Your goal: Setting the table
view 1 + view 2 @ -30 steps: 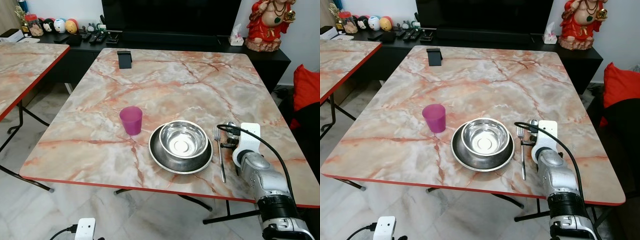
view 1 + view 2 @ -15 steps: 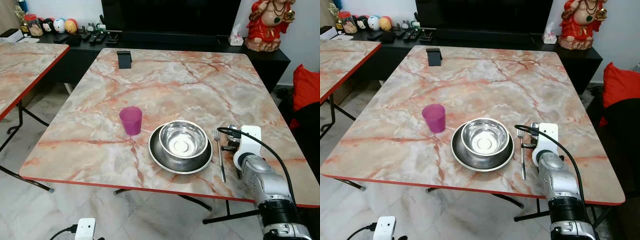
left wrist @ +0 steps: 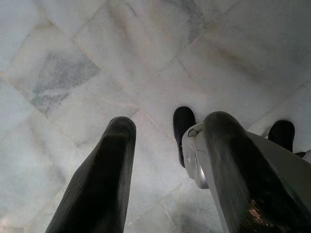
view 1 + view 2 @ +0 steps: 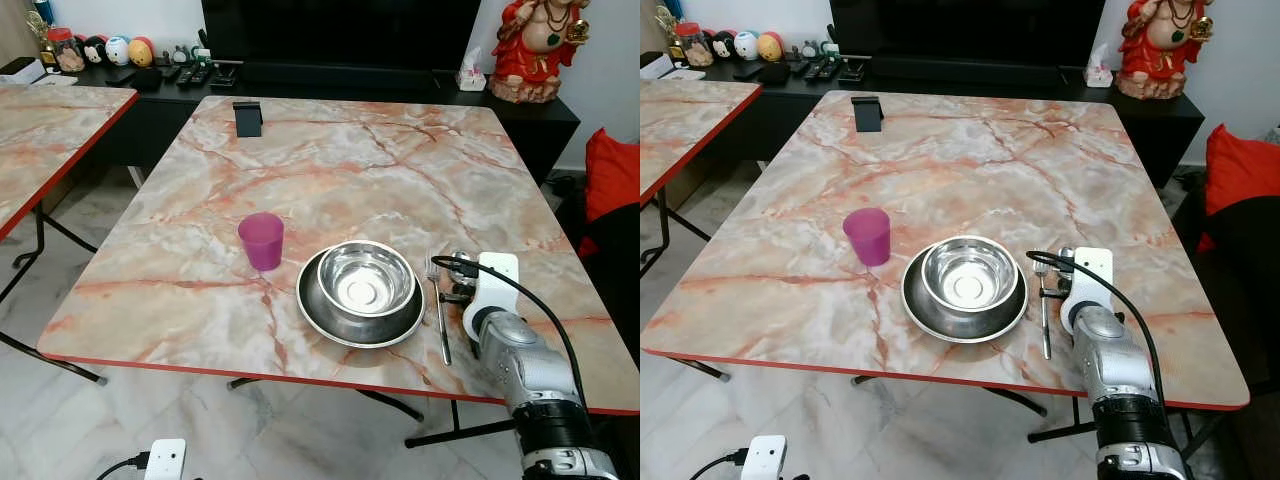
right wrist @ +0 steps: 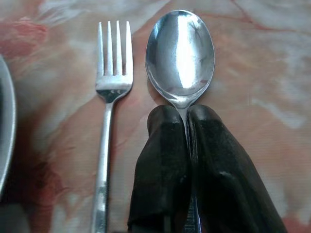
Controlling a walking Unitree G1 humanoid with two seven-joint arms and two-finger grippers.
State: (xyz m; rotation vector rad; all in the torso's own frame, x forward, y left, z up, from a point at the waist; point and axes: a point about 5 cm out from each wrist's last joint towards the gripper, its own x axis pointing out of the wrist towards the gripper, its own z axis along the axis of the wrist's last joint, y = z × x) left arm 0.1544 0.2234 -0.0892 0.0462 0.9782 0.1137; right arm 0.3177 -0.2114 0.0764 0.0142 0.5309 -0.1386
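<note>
On the marble table (image 4: 330,160) a steel bowl (image 4: 366,278) sits inside a steel plate (image 4: 330,325), with a purple cup (image 4: 261,240) to its left. A fork (image 4: 438,305) lies flat just right of the plate. My right gripper (image 5: 187,114) is shut on the handle of a spoon (image 5: 180,53), which lies parallel to the fork (image 5: 109,97) on its right, low at the tabletop. The spoon's bowl (image 4: 461,258) points away from me. My left gripper (image 3: 165,141) hangs open over the floor.
A black phone stand (image 4: 247,118) stands at the table's far left. A second marble table (image 4: 50,130) is on the left. A dark console with a red statue (image 4: 540,45) runs behind. A red cushion (image 4: 612,170) lies right.
My right arm has shifted very slightly towards the fork, with the spoon still in its grip. Cup, bowl, plate and fork have stayed put.
</note>
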